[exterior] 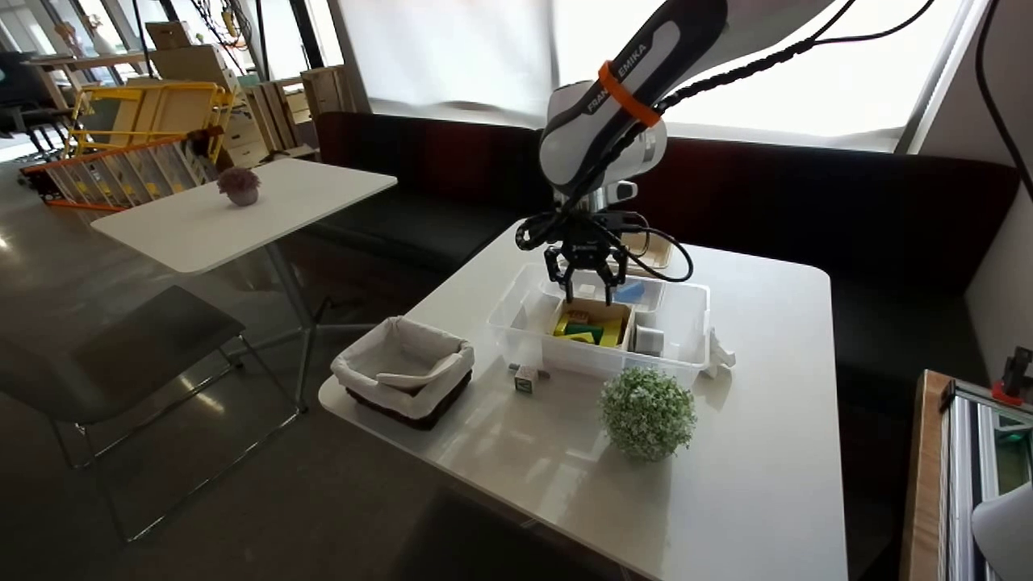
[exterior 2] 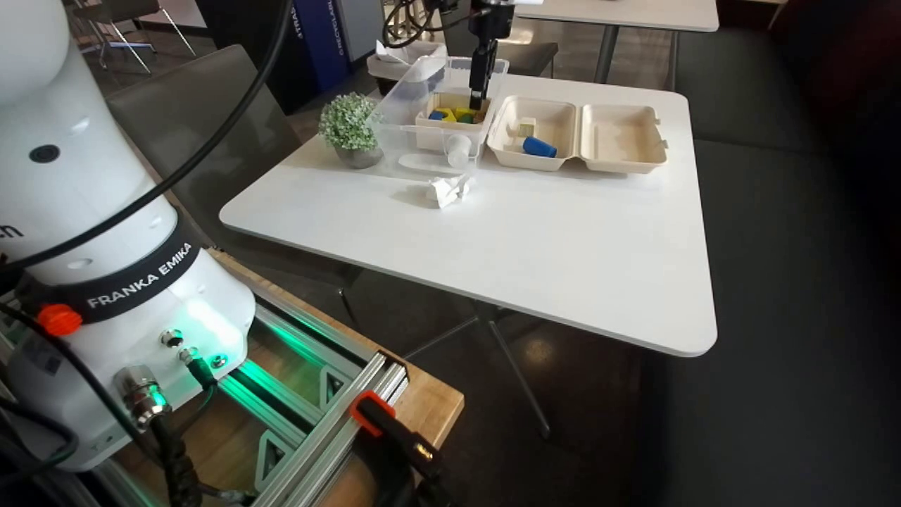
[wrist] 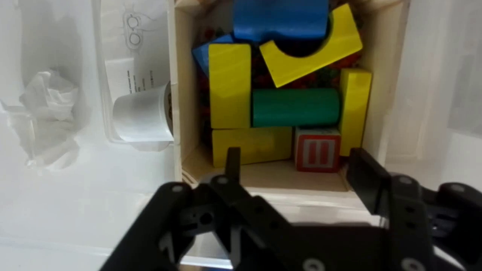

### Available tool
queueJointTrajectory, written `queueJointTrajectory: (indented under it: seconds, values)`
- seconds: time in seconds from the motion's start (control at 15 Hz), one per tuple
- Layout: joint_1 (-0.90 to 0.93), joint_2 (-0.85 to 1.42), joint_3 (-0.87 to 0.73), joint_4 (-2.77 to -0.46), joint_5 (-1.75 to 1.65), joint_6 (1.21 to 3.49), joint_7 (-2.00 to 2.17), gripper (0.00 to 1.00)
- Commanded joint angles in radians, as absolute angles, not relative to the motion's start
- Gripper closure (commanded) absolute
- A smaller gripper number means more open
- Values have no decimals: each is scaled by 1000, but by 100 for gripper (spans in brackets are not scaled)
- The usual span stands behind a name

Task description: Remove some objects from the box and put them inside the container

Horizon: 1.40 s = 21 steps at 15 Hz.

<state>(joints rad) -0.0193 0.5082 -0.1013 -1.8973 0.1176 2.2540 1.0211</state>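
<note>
A pale wooden box (wrist: 388, 75) (exterior 2: 440, 135) stands inside a clear plastic bin (exterior 2: 398, 127). It holds several yellow blocks (wrist: 229, 86), a yellow arch (wrist: 301, 66), a green cylinder (wrist: 295, 108), a blue cylinder (wrist: 280, 19) and a red-edged letter cube (wrist: 318, 152). A beige divided clamshell container (exterior 2: 623, 137) lies open beside the bin, with a blue block (exterior 2: 540, 147) and a small pale cube (exterior 2: 526, 127) in one half. My gripper (wrist: 295, 152) is open and empty. It points down over one end of the box in both exterior views (exterior: 589, 298) (exterior 2: 477, 104).
The clear bin's walls stand around the box; a white cup (wrist: 143, 114) lies beside the box. A leafy green ball plant (exterior: 648, 413), a cloth-lined basket (exterior: 395, 355), a loose letter cube (exterior: 526, 378) and crumpled tissue (exterior 2: 448, 190) are on the white table (exterior 2: 535, 232).
</note>
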Motion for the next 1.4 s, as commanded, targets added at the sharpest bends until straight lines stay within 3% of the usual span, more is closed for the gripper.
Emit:
queueJointTrajectory:
  seconds: [0.0,0.07,0.13,0.27,0.33,0.4,0.8,1.0,1.2,1.33]
  values:
    - [-20,529,-98,-1911,158,2303,1001,42]
    - [-20,533,-98,-1912,163,2309,1000,41]
    - [-21,537,-96,-1911,168,2312,996,51]
    - [-17,545,-99,-1916,167,2334,996,49]
    - [-18,547,-96,-1919,171,2348,991,55]
    - [-16,551,-97,-1924,170,2367,989,49]
    - [-22,563,-81,-1946,202,2443,939,42]
    - [-24,564,-79,-1953,221,2456,916,50]
    - [-24,565,-81,-1957,232,2464,904,67]
    - [-24,567,-82,-1959,238,2469,898,62]
